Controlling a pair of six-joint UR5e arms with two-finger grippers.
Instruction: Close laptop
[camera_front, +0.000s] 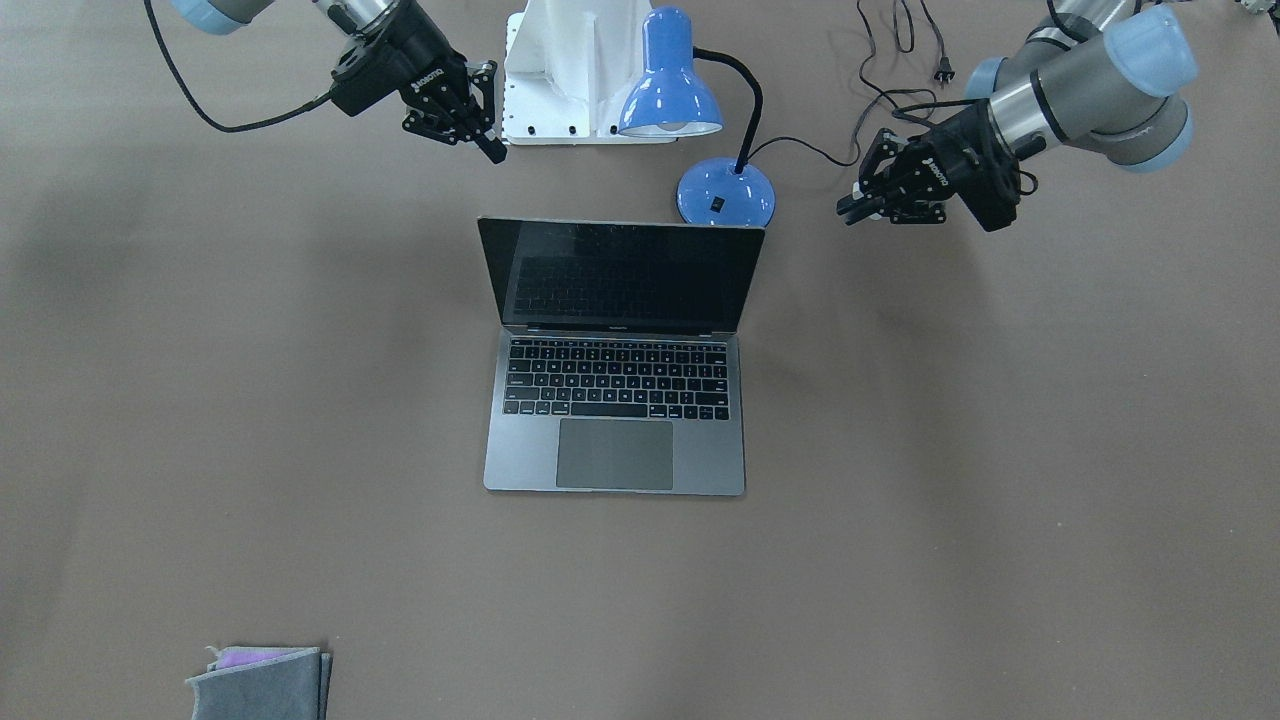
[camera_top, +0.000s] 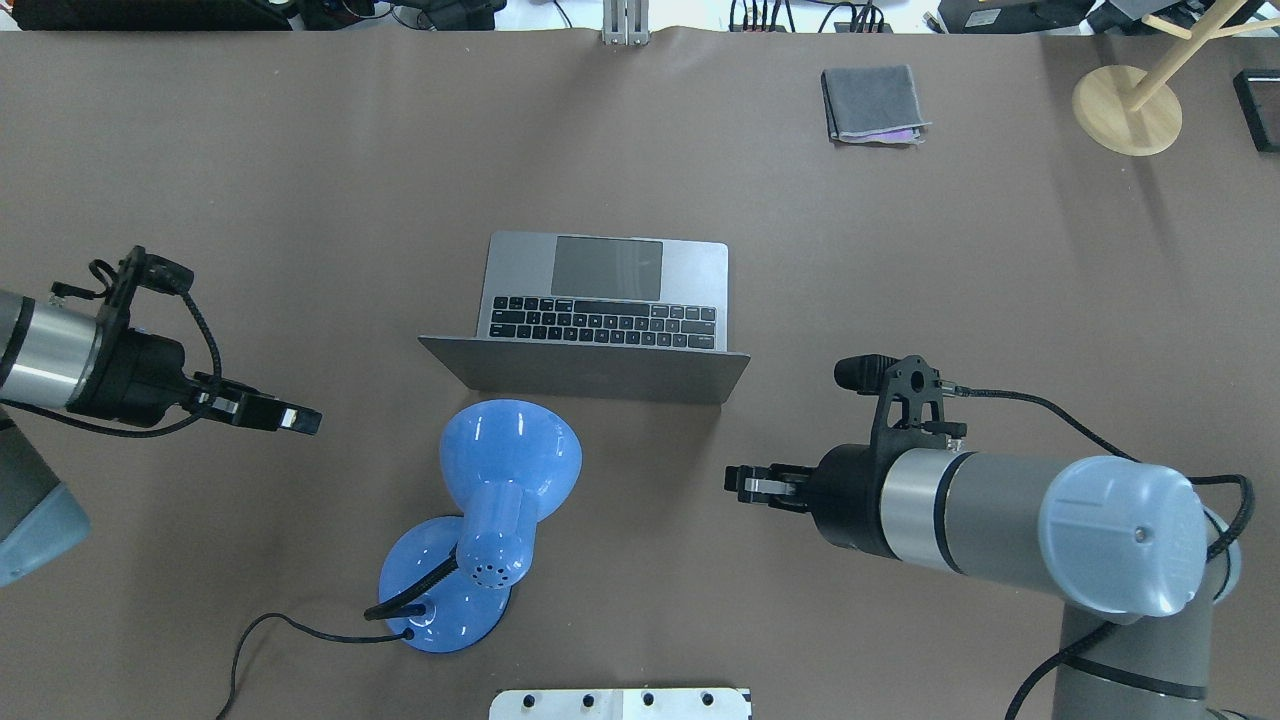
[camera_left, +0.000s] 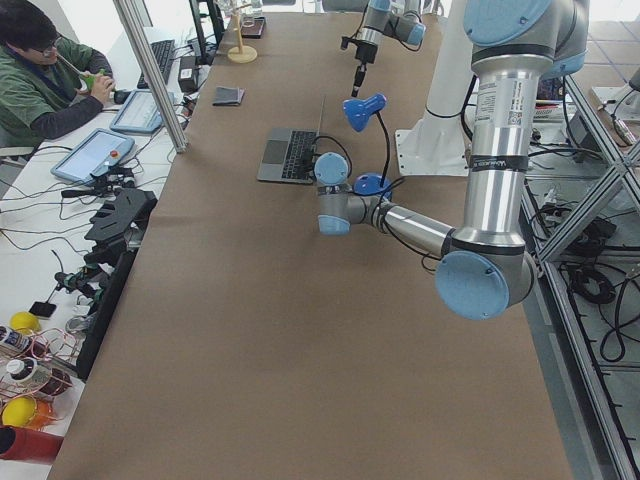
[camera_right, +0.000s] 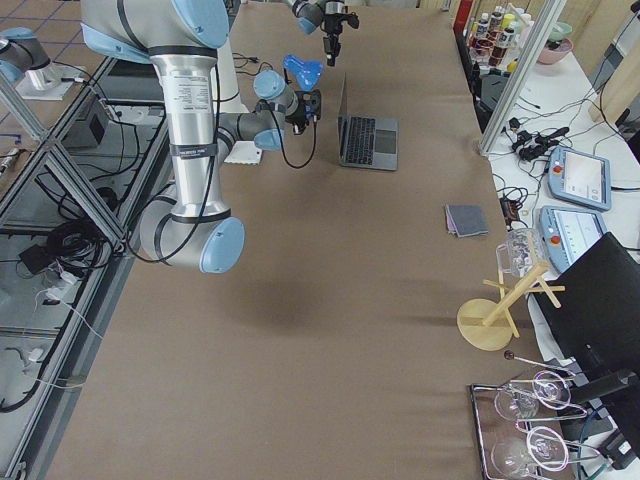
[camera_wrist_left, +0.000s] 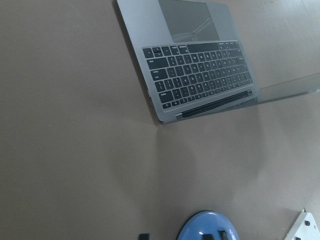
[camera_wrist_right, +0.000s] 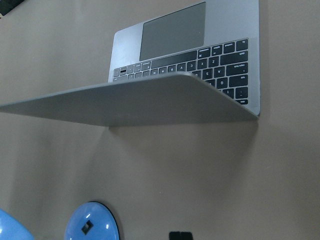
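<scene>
Folded cloth lies nearest the front camera, well off the laptop's front edge; I leave it be. Laptop sits mid-table, base flat, lid standing open, screen dark, its back to the robot. Blue lamp stands just behind the lid, toward its left end. Left gripper and right gripper both hang behind the lid line, clear of it, the right one's fingers pressed together, the left one's still closing, nothing held. Closing not begun. My judgement: use the right one, since the lamp crowds the left. Set the fingers on the lid's upper back edge, push along the hinge arc, and ease down slowly.
</scene>
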